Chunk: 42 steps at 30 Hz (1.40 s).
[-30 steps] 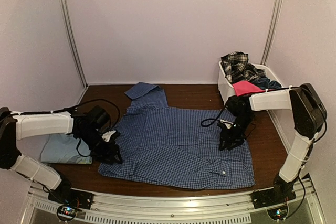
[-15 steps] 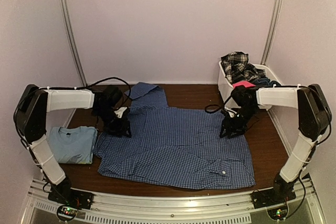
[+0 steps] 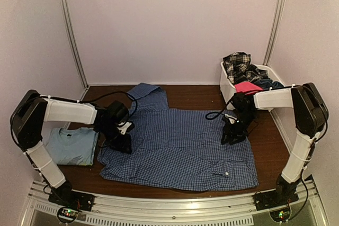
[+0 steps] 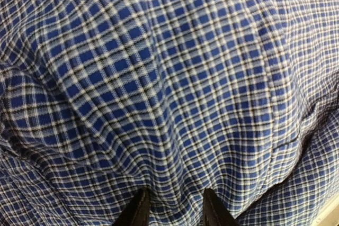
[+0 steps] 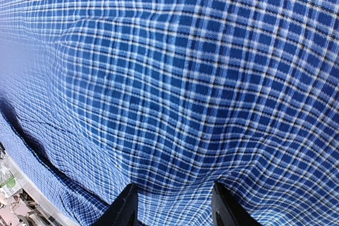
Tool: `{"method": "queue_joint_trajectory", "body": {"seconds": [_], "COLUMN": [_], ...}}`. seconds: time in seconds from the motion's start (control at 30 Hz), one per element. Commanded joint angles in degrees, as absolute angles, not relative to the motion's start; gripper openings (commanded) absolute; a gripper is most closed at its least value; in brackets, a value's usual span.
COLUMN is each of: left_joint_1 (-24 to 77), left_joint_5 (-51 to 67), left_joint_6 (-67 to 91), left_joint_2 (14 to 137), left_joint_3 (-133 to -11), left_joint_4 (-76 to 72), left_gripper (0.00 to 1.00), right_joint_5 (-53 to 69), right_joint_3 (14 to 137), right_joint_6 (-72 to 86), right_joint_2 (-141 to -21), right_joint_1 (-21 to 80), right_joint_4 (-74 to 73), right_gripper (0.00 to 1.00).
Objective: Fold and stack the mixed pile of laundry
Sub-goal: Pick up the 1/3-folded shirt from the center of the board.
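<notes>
The blue small-check button shirt (image 3: 180, 144) lies spread flat over the brown table and fills both wrist views (image 4: 169, 78) (image 5: 175, 78). My left gripper (image 3: 119, 140) (image 4: 175, 213) presses down on the shirt's left edge, jaws apart, with cloth puckered between the fingertips. My right gripper (image 3: 233, 133) (image 5: 175, 205) presses down on the shirt's right part, jaws apart, with cloth bulging between them. The light blue T-shirt (image 3: 70, 145) lies folded at the left. The black-white plaid piece (image 3: 238, 65), hot pink piece (image 3: 248, 87) and dark navy piece (image 3: 270, 83) sit in the basket.
The white plastic basket (image 3: 228, 89) stands at the back right against the wall. One of the shirt's sleeves points toward the back wall. A metal rail (image 3: 175, 205) runs along the table's near edge. Bare brown table (image 3: 267, 141) shows to the right of the shirt.
My left gripper went from the shirt's near left corner up toward the sleeve at the back, then came back a little nearer. My right gripper moved toward the basket and came back slightly. The folded T-shirt now shows uncovered.
</notes>
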State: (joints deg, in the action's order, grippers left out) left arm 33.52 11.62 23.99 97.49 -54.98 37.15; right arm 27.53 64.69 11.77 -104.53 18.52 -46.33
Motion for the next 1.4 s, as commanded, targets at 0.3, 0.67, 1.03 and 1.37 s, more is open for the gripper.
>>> {"method": "queue_joint_trajectory", "body": {"seconds": [0.3, 0.67, 1.03, 1.37], "left_joint_1": [40.05, 35.28, 21.66, 17.09], "left_joint_5": [14.86, 13.81, 13.35, 11.68], "left_joint_6": [32.31, 26.17, 24.04, 22.43], "left_joint_2": [94.06, 84.41, 84.02, 92.99], "left_joint_3": [-41.55, -56.27, -71.62, -75.79], "left_joint_4": [41.50, 42.01, 32.33, 28.85], "left_gripper": [0.33, 0.58, 0.98, 0.97], "right_joint_5": [22.04, 26.31, 18.13, 19.71], "right_joint_3": [60.38, 65.29, 64.51, 58.77], "right_joint_6": [10.31, 10.39, 14.04, 16.57], "right_joint_2": [-105.78, -97.93, -82.76, -90.26], "right_joint_1": [21.17, 18.71, 10.45, 8.75], "right_joint_4": [-47.60, -49.50, -28.44, -16.17], "right_gripper": [0.49, 0.53, 0.86, 0.68]}}
